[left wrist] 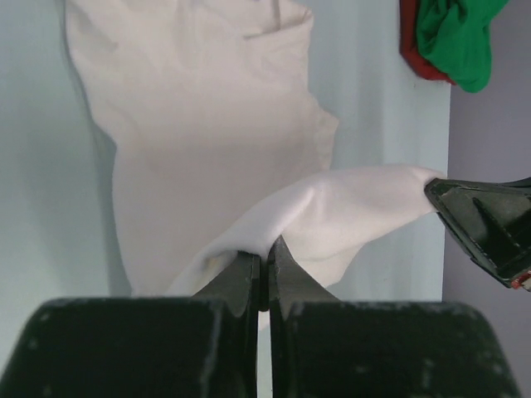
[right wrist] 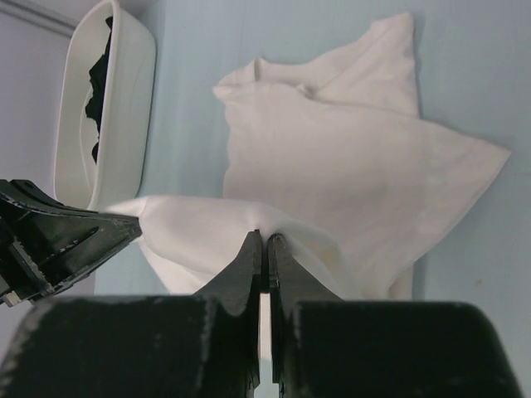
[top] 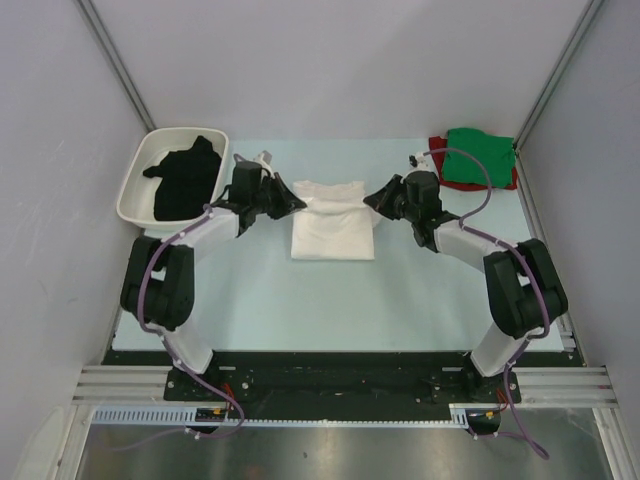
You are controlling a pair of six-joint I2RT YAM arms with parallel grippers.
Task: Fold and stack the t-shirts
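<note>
I count four shirts, one of each colour. The white shirt is the one I am working. It lies in the middle of the tabletop, folded down to a rough rectangle with a flap sticking out at the right side and the collar at the far end. The cloth is plain and soft, with shallow creases.

The left jaws are closed tight on a pinch of that white cloth at the shirt's left side. The right jaws are closed on it in the same way at the right side. In both wrist views a band of white fabric rises off the flat part of the shirt and runs taut from one pair of jaws to the other.

The green shirt sits folded flat on top of the red shirt at the far right corner of the tabletop. Only a rim of red shows beneath it. The black shirt is crumpled inside the single white tray at the far left, well apart from the white one.

Both arms reach inward and face each other across the white shirt.
</note>
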